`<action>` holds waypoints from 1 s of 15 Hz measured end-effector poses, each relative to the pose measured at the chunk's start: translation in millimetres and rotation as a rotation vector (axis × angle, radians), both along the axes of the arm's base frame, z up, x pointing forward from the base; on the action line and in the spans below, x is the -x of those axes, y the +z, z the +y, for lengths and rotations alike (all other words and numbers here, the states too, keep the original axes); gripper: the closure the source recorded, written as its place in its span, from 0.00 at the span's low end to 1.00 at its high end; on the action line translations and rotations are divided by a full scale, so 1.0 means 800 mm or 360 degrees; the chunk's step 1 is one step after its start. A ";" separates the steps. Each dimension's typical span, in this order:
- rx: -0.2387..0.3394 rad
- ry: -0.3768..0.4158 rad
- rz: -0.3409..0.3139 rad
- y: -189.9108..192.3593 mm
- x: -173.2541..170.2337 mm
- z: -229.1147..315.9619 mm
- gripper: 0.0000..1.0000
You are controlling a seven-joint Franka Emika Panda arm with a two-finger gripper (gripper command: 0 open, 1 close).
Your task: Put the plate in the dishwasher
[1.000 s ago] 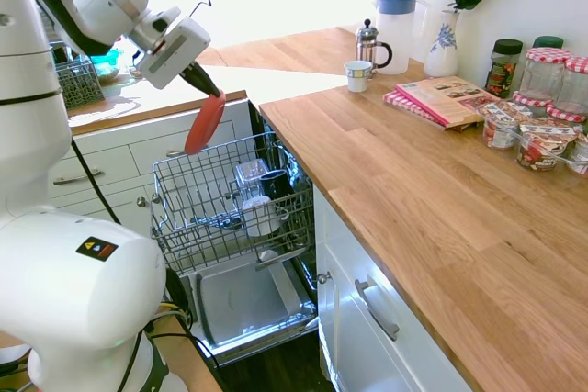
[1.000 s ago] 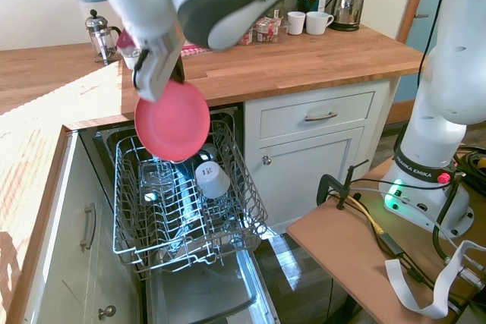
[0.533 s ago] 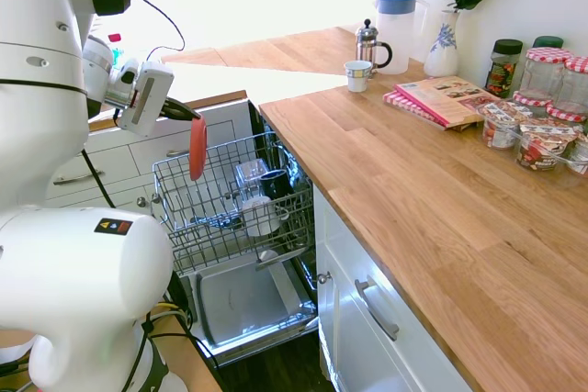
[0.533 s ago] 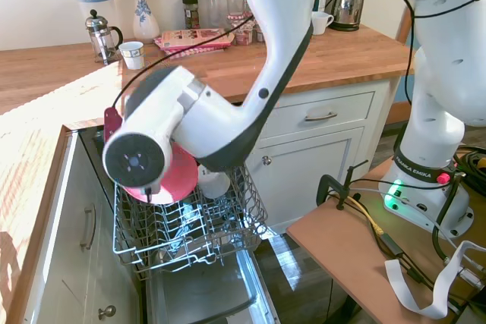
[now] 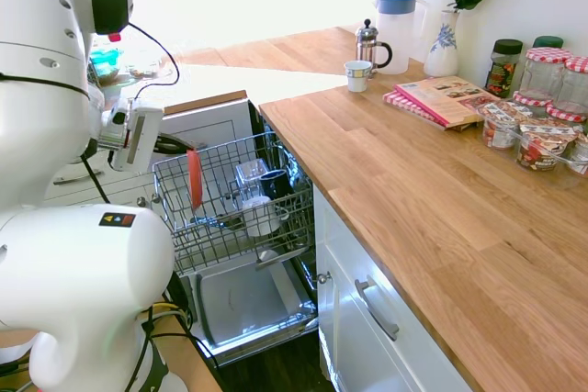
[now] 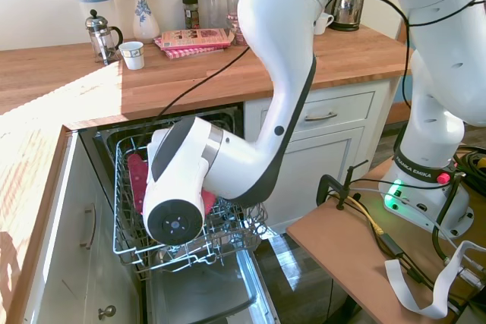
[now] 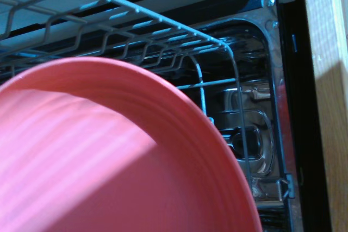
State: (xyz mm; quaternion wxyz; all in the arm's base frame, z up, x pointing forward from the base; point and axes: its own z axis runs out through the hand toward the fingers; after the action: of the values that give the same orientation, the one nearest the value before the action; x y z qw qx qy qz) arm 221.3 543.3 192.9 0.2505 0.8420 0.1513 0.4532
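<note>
Gripper: you are looking at the gripper at the far left of the first exterior view, reaching sideways over the rack's edge. It is gripping the plate by its upper rim, though the fingertips themselves are showing only as a dark tip meeting the red edge.

Plate: the plate is hanging upright, edge-on as a thin red sliver, inside the left part of the rack. You are holding it vertical probably so it can slip between the wires and stand on edge. In the wrist view the plate is filling the lower left of the frame: smooth salmon-pink plastic, round, with faint concentric ridges near a shallow rim. Whether its lower edge is touching the wires, you cannot tell.

Rack: the grey wire rack is pulled out over the open door, an open grid of thin coated rods.

Cups: a few cups and glasses are sitting just right of the plate, so you are likely keeping to the free side.

Dishwasher: the dishwasher is showing its dropped, steel-lined door below, shiny and flat.

Worktop: the wooden worktop is running along the right, warm-grained and matte.
</note>
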 end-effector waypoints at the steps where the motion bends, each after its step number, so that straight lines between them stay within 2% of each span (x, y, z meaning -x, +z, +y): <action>1: 0.0004 -0.0008 0.0009 -0.005 0.004 0.002 1.00; 4: 0.0027 -0.0064 0.0061 -0.029 0.018 0.012 1.00; 5: 0.0037 -0.0085 0.0084 -0.039 0.024 0.016 0.00; 9: 0.0081 -0.0228 0.0166 -0.059 0.035 0.019 0.00; 15: 0.0097 -0.0376 0.0315 -0.034 0.041 0.042 0.00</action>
State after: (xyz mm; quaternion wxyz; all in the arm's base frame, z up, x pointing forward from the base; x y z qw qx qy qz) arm 188.5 577.0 166.1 0.3113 0.8865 0.0889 0.3306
